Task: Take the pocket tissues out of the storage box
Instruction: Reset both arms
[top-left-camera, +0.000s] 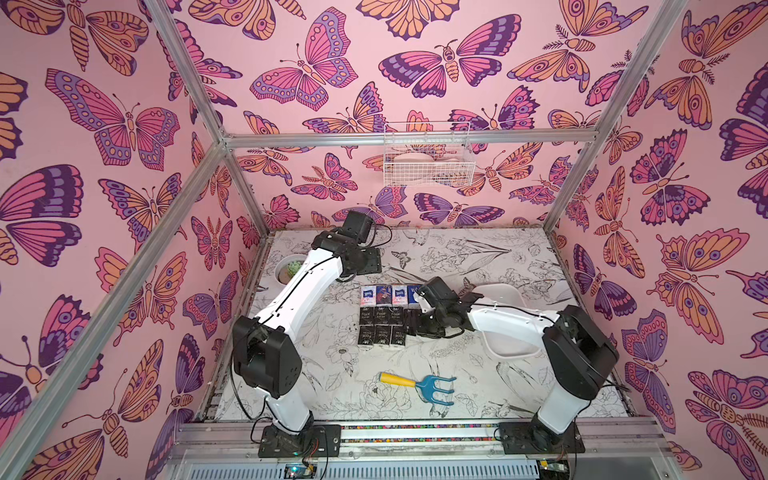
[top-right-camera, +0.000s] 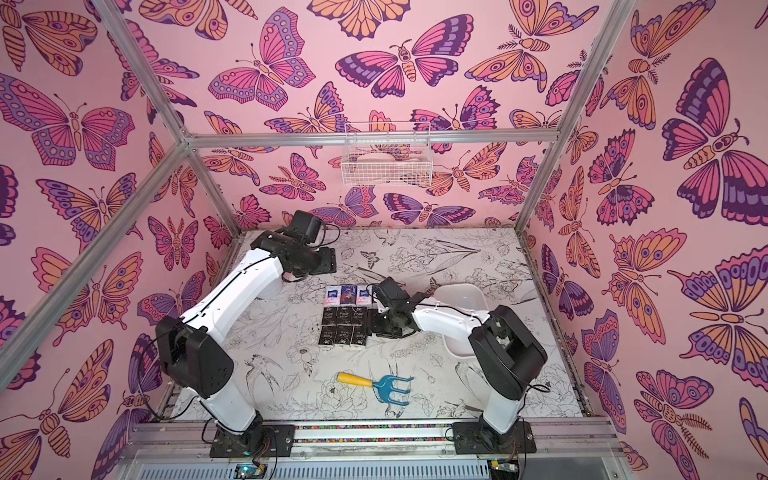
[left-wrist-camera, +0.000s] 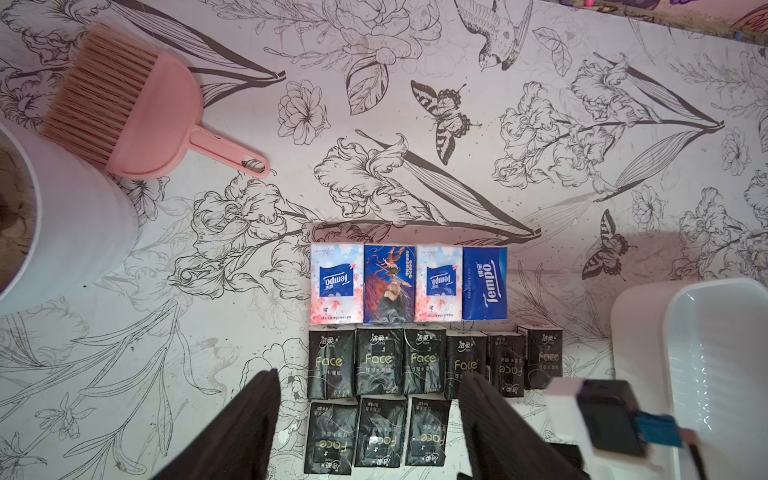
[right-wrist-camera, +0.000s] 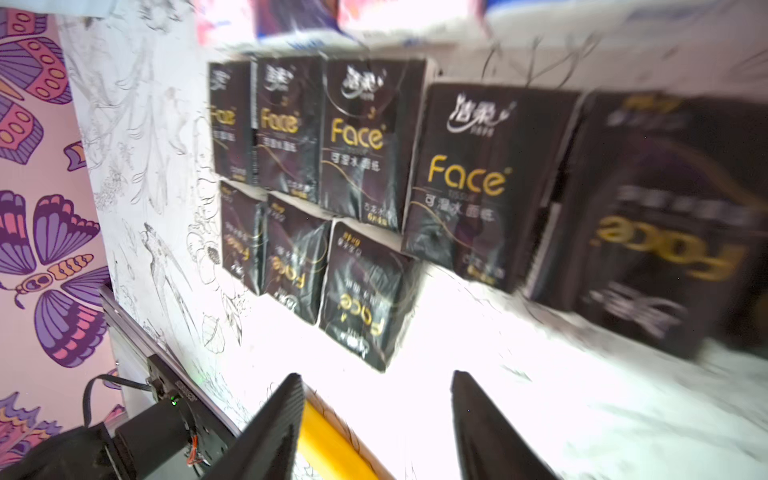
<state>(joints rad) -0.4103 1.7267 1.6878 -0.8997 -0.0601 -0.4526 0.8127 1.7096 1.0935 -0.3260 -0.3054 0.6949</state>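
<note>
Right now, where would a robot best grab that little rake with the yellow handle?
Probably the yellow handle, from straight above, jaws across its width. The hand rake lies flat on the table; the handle is a straight, narrow bar, while the blue tines splay.

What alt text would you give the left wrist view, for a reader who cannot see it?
Thirteen pocket tissues lie in three neat rows on a floral table: four colourful packets, then nine black Face ones. The white storage box beside them looks empty where visible, and the open left gripper hovers above, holding nothing.
</note>
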